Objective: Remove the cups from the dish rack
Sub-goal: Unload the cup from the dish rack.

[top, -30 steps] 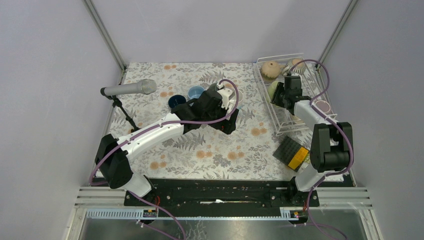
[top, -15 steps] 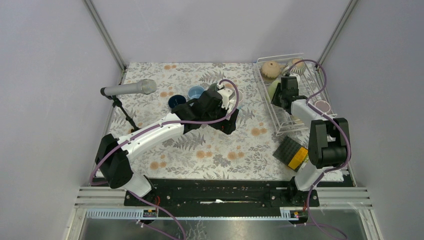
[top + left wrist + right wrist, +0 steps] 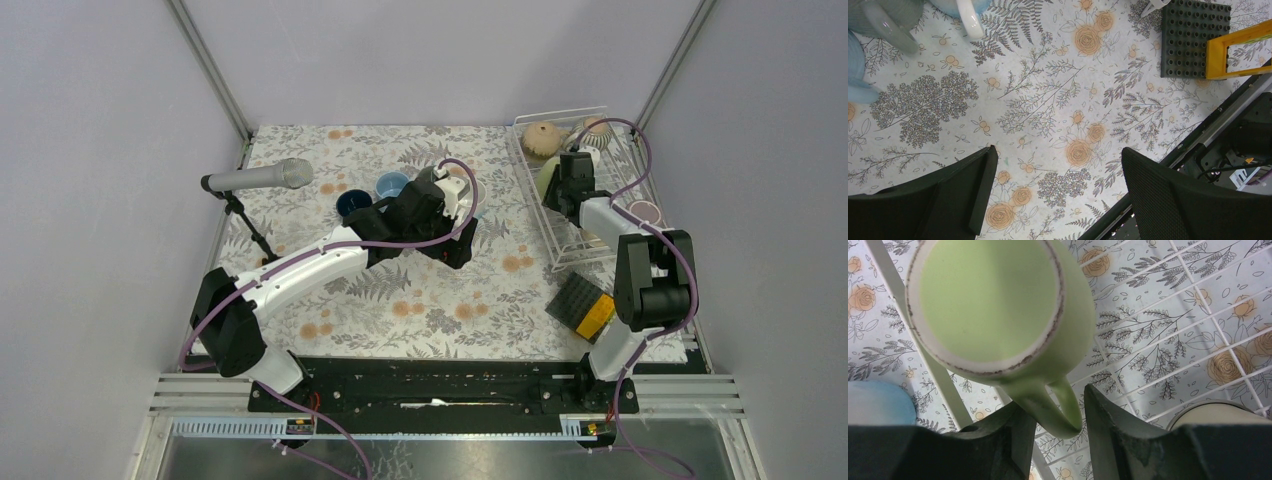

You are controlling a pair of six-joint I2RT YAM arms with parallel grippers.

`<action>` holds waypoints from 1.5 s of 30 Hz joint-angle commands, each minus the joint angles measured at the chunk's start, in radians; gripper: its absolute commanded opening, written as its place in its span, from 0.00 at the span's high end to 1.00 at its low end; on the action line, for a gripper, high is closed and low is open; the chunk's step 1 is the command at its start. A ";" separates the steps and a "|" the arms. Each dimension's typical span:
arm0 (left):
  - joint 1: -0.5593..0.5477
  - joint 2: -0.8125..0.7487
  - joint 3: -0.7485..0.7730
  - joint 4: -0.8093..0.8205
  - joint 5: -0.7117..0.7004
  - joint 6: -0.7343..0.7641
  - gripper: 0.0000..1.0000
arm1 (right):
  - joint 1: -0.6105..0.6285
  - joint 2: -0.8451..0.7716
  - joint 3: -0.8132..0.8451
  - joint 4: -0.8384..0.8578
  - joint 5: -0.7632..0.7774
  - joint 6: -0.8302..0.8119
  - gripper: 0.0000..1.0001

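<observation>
- Green mug: in the dish rack, against its left-hand wall about midway along. Its base faces the right wrist camera and its handle points toward the claw. Whether it rests on the wires or is lifted off them cannot be told.
- Right gripper: fingers partly open around the mug's handle, one on each side but not closed on it.
- Other cups in the rack: tan cup and striped cup at the far end, pink mug on the right side.
- Cups out on the floral tablecloth: dark blue mug and light blue mug, side by side near the left arm's wrist.
- Left gripper: spread wide over bare cloth with nothing between the fingers.
- Black-and-orange pad: just nearer than the rack's near corner.
- Microphone: on a stand at the left edge.
</observation>
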 commanded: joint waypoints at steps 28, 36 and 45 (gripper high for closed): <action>0.009 -0.001 -0.003 0.048 0.009 0.002 0.01 | 0.069 0.067 0.037 -0.005 -0.017 -0.034 0.56; 0.008 0.002 -0.003 0.048 0.010 0.002 0.01 | 0.069 0.101 0.049 -0.014 -0.005 -0.034 0.57; 0.009 0.000 -0.004 0.048 0.008 0.002 0.01 | 0.069 0.113 0.058 -0.016 0.004 -0.035 0.66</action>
